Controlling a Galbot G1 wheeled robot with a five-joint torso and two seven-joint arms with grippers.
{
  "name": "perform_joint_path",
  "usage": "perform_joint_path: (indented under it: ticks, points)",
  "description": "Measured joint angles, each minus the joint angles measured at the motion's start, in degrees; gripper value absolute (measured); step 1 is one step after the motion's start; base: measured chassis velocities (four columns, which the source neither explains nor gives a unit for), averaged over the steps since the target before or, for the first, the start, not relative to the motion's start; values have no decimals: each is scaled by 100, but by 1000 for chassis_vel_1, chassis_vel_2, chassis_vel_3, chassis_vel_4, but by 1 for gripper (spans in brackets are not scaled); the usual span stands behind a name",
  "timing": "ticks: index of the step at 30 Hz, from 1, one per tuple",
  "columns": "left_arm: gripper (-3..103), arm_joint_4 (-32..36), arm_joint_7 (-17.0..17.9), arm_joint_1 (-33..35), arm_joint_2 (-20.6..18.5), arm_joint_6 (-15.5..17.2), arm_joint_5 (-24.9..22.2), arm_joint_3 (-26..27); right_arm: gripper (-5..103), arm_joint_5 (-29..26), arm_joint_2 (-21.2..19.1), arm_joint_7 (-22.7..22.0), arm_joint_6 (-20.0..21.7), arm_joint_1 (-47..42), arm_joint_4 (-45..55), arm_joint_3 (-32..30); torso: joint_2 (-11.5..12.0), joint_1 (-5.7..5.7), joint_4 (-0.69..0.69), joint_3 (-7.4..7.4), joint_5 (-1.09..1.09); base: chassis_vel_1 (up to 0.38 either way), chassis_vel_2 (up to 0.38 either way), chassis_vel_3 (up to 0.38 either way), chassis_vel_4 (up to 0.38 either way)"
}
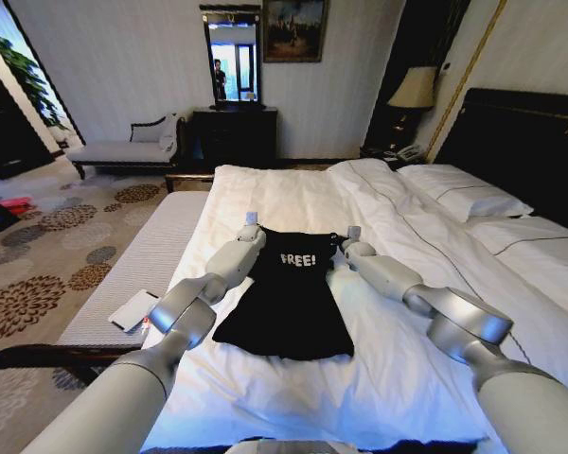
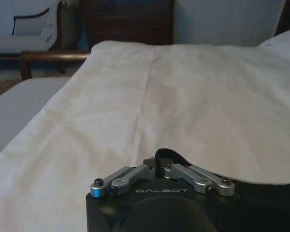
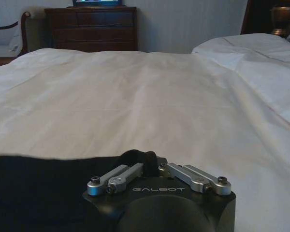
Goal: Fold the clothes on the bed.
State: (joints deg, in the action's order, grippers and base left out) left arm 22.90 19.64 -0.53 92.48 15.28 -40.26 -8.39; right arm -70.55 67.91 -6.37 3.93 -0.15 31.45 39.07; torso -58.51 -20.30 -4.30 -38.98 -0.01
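The clothes lie flat on the bed. The left end effector pinches one far corner. The right end effector pinches the other.

Black clothes with white "FREE!" lettering, flat on white bed

wide open white duvet on the bed past the clothes, nothing lying there, pillows and headboard crowd the right side, grey bench right along the left edge, dresser way back
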Motion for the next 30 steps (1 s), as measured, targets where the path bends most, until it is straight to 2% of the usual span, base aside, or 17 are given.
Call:
perform_joint_path:
  ticks: [2,4,5,6,7,8,9,12,13,16,18,23,24,25,27,28,30]
  points:
    - [13,31,5,83,-7,0,70,47,0,50,94,5,-5,-2,-64,21,0,0,-4,0,0,0,0,0,0]
    - [23,112,4,151,-9,5,115,53,11,92,131,19,-11,-18,-70,35,0,0,-3,1,0,0,0,0,0]
    - [23,112,4,151,-9,5,115,53,11,92,131,19,-11,-18,-70,35,0,0,-3,1,0,0,0,0,0]
    - [29,160,4,194,-13,13,158,53,16,106,132,21,-14,-21,-65,40,0,0,-3,1,0,0,0,0,0]
    - [34,197,4,227,-16,19,206,47,16,111,125,21,-15,-21,-44,43,0,0,-3,1,0,0,0,0,0]
    - [34,241,9,252,-17,27,250,37,21,111,95,22,-15,-19,-1,50,0,0,-2,1,1,0,0,0,0]
    - [34,241,9,252,-17,27,250,37,21,111,95,22,-15,-19,-1,50,0,0,-2,1,1,0,0,0,0]
    - [51,552,133,355,-25,102,261,-72,37,95,-187,0,13,-8,238,91,0,0,0,1,1,0,0,0,0]
    - [51,552,133,355,-25,102,261,-72,37,95,-187,0,13,-8,238,91,0,0,0,1,1,0,0,0,0]
    - [67,1128,319,451,-100,254,-63,-451,54,44,-623,-100,121,-7,632,98,0,0,-9,1,2,0,0,0,0]
    - [67,1293,383,470,-170,291,-165,-555,54,29,-748,-127,157,-10,767,93,0,0,-11,1,2,0,0,0,0]
    - [93,2641,927,738,-745,492,-854,-1010,81,-240,-1574,-382,452,-148,2135,-207,0,1,0,1,3,0,0,0,0]
    - [93,2641,927,738,-745,492,-854,-1010,81,-240,-1574,-382,452,-148,2135,-207,0,1,0,1,3,0,0,0,0]
    - [93,2954,1050,811,-900,511,-985,-1086,81,-284,-1733,-420,493,-199,2417,-290,0,1,1,1,2,0,0,0,0]
    - [99,3544,1282,963,-1259,530,-1249,-1211,91,-362,-2064,-486,554,-330,2973,-483,0,1,2,1,1,0,0,0,0]
    - [99,3544,1282,963,-1259,530,-1249,-1211,91,-362,-2064,-486,554,-330,2973,-483,0,1,2,1,1,0,0,0,0]
    - [100,3869,1348,1038,-1517,503,-1336,-1299,98,-409,-2314,-500,587,-447,3373,-647,0,2,0,2,1,0,0,0,0]
